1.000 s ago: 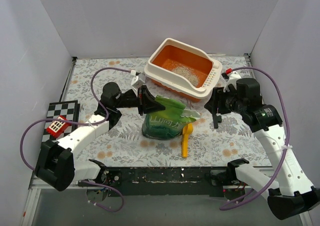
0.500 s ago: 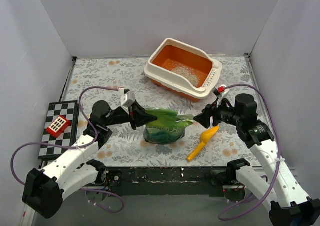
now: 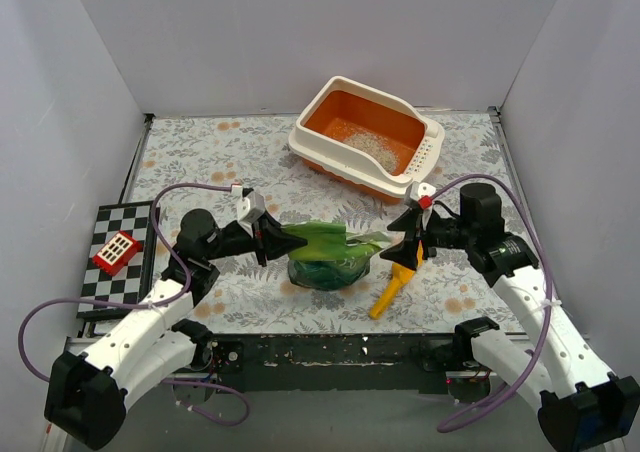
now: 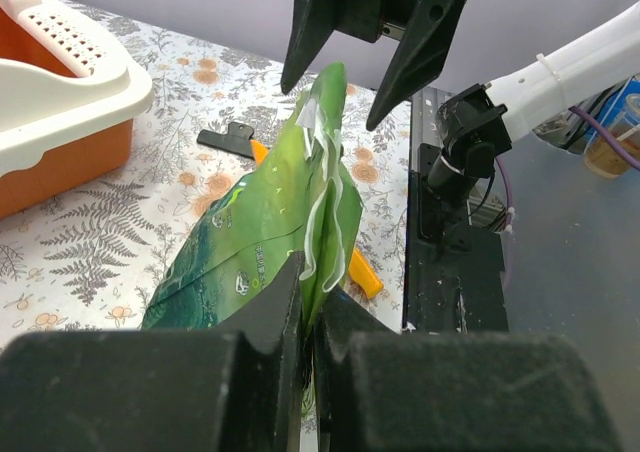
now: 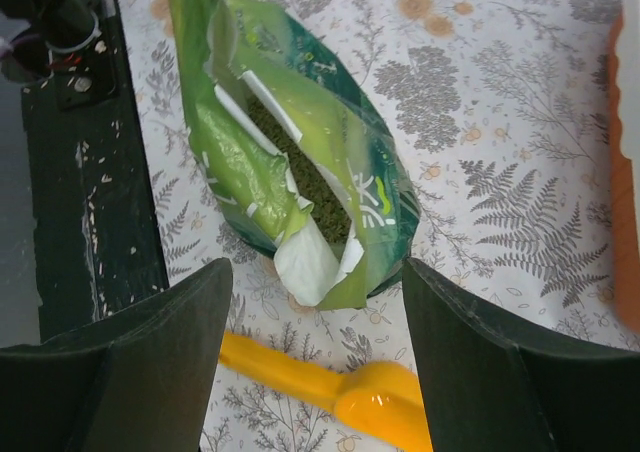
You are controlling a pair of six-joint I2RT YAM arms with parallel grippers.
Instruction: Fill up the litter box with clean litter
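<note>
Overhead, left pincer [image 3: 272,237] clamped on green bag [image 3: 325,254], right pincer [image 3: 407,240] apart, right wrist alone shows dark contents [image 5: 300,162] inside

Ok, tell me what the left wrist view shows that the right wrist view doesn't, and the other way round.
Left wrist only: the left gripper pinched shut on the top edge of the green bag, and the perforated ledge of the litter box. Right wrist only: the bag's open mouth, with dark contents inside. Both: the bag, the yellow scoop, the open right gripper and the floral table cover.
</note>
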